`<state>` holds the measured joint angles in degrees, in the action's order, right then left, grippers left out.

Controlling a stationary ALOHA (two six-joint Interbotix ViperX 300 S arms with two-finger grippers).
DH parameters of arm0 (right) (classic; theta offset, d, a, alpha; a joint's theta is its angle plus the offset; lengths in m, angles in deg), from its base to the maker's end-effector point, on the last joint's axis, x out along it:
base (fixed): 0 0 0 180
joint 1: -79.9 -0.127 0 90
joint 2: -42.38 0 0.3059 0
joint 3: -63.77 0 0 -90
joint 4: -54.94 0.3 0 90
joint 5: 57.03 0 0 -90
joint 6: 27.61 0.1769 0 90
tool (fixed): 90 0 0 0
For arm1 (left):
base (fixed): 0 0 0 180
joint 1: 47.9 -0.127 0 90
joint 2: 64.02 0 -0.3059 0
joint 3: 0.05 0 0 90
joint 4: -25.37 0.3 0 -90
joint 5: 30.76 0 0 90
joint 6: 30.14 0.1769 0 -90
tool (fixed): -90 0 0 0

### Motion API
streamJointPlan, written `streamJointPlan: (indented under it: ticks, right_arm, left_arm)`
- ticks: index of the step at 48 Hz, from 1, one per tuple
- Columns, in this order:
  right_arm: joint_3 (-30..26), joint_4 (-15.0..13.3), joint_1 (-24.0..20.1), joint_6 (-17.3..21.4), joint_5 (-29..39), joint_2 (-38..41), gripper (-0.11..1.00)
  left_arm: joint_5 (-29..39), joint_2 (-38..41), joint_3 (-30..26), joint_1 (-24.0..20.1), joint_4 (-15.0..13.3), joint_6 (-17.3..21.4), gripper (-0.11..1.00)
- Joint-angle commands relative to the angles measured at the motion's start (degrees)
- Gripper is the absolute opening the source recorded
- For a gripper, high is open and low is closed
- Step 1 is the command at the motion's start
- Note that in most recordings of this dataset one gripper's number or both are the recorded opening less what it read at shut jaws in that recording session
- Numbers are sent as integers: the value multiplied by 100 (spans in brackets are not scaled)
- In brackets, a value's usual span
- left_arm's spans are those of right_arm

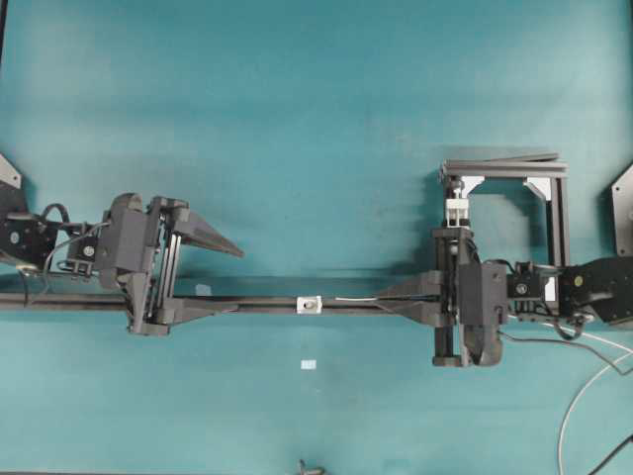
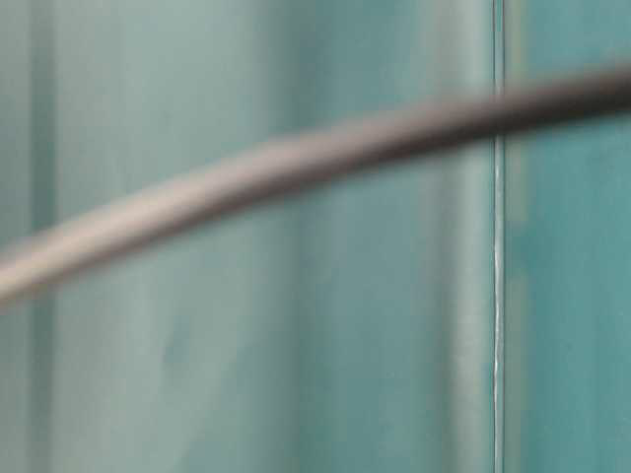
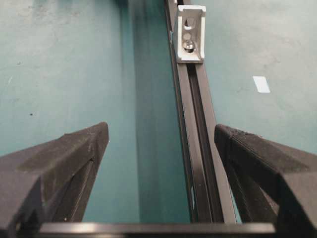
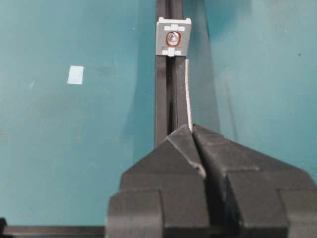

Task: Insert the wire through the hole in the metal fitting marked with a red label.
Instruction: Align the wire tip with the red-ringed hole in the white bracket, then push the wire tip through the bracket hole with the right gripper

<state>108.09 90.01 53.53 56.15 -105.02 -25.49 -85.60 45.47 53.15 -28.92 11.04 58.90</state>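
Overhead exterior: teal table [image 1: 297, 119], left jaws agape and unladen, right jaws clamping wire [image 1: 356, 299].

Table-level view all blur, only a fuzzy cable [image 2: 296, 163]; wire [image 4: 188, 94] rear hidden in right gripper [image 4: 192, 130].

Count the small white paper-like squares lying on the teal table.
2. One white square lies on the table, just nearer the camera than the metal fitting on the rail, the other between the open left jaws. Others may be hidden beneath the arms.

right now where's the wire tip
In the right wrist view the wire sticks out of the shut right claw, its tip just right of the rail, short of the metal fitting.
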Motion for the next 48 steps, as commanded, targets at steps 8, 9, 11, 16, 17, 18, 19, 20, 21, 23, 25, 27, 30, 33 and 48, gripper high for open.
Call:
streamJointPlan:
  ticks: [8, 9, 11, 16, 17, 18, 19, 20, 21, 23, 25, 27, 30, 33, 48]
  right_arm:
    - [-141, -114, 62, 0, -18, 9, 1]
    - [-141, -114, 70, 0, -18, 18, 1]
    - [-158, -132, 79, 0, -18, 26, 1]
    - [-193, -202, 88, 0, 0, 53, 1]
    - [-202, -237, 88, 0, 0, 53, 1]
    - [-202, -255, 88, 0, 9, 62, 1]
    - [-211, -290, 88, 9, 18, 62, 1]
    - [-211, -299, 88, 9, 18, 62, 1]
    - [-211, -308, 88, 9, 18, 62, 1]
    - [-220, -316, 105, 9, 18, 70, 1]
    - [-220, -316, 114, 18, 18, 70, 1]
    - [-229, -316, 123, 18, 18, 79, 1]
    - [-237, -334, 149, 18, 18, 88, 1]
    - [-246, -334, 167, 9, 18, 97, 1]
    - [-299, -413, 264, 9, 18, 149, 1]
  left_arm:
    - [-35, -62, -53, 18, -18, 9, 51]
    - [-35, -53, -44, 18, -18, 9, 51]
    - [-35, -53, -44, 18, -18, 9, 51]
    - [-35, -62, -53, 18, -18, 9, 51]
    - [-35, -62, -53, 18, -18, 9, 51]
    - [-26, -62, -62, 18, -18, 9, 51]
    - [-35, -62, -62, 18, -18, 9, 51]
    - [-35, -62, -62, 18, -18, 9, 51]
    - [-35, -62, -62, 18, -18, 9, 51]
    - [-35, -62, -70, 18, -18, 9, 51]
    - [-35, -62, -70, 18, -18, 9, 51]
    - [-35, -62, -70, 18, -18, 9, 51]
    - [-26, -62, -70, 18, -18, 9, 51]
    - [-35, -62, -62, 18, -18, 9, 51]
    - [-35, -62, -70, 18, -18, 26, 51]
